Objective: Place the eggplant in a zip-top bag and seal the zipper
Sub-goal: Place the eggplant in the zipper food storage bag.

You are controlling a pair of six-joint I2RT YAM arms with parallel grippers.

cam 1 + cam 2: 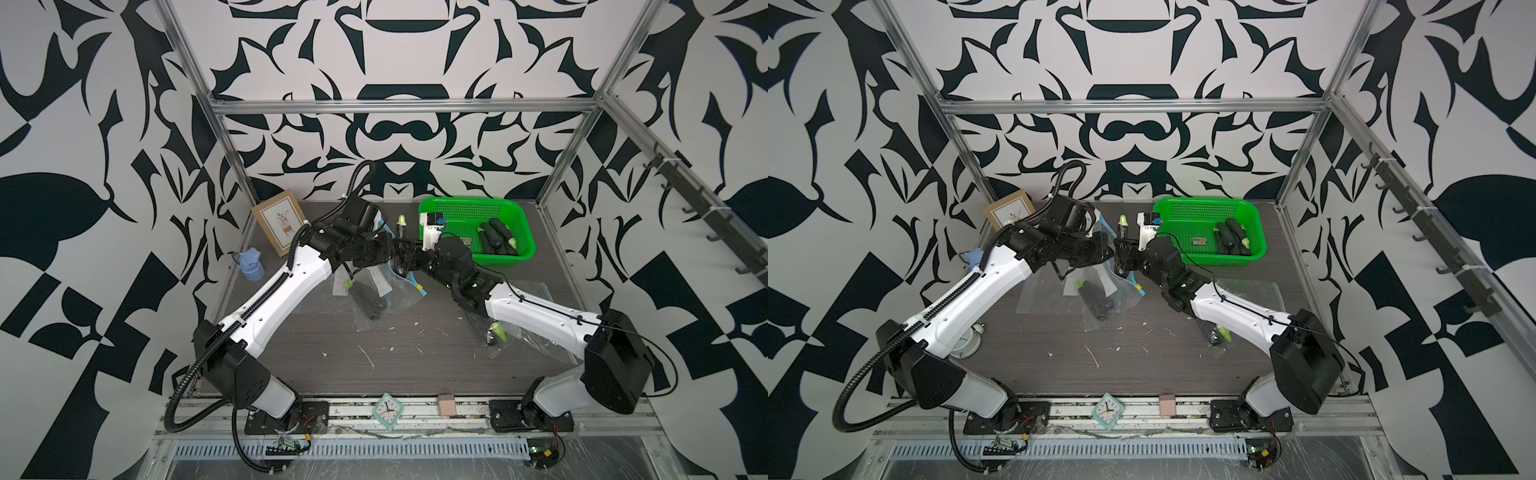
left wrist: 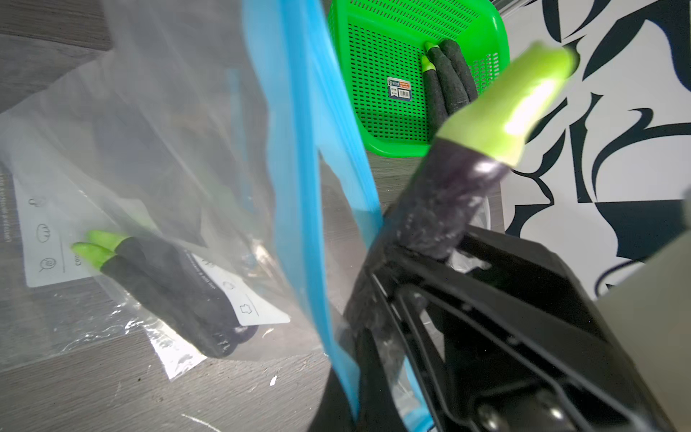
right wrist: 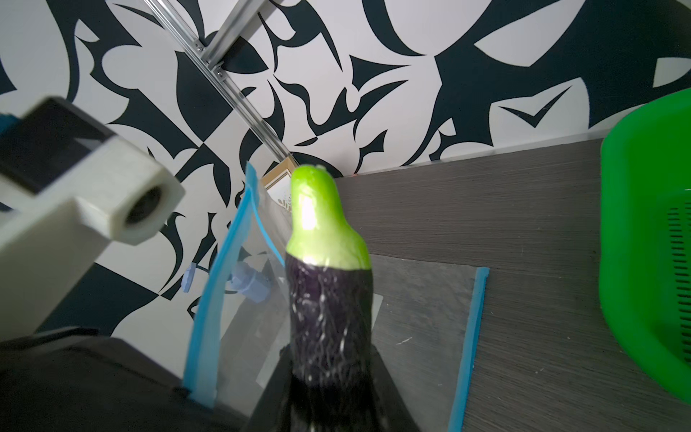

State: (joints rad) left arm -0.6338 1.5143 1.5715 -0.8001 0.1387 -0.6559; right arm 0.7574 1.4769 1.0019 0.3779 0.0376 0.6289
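Note:
My right gripper [image 3: 329, 392] is shut on a dark purple eggplant [image 3: 329, 299], which stands upright with its green cap on top; both top views show it [image 1: 401, 226] [image 1: 1123, 226] at the back middle of the table. My left gripper [image 2: 359, 407] is shut on the blue zipper strip [image 2: 295, 149] of a clear zip-top bag [image 3: 239, 299], which hangs right beside the eggplant. In a top view the two grippers [image 1: 388, 245] [image 1: 406, 251] almost touch. The eggplant's lower end is hidden behind the jaws and the plastic.
A green basket [image 1: 465, 202] at the back right holds several eggplants [image 1: 496, 237]. Bagged eggplants [image 1: 365, 299] lie mid-table, and another bag [image 1: 496, 332] lies under the right arm. A picture frame [image 1: 280, 224] and a blue object [image 1: 252, 266] stand at the left. A clock [image 1: 388, 409] sits at the front edge.

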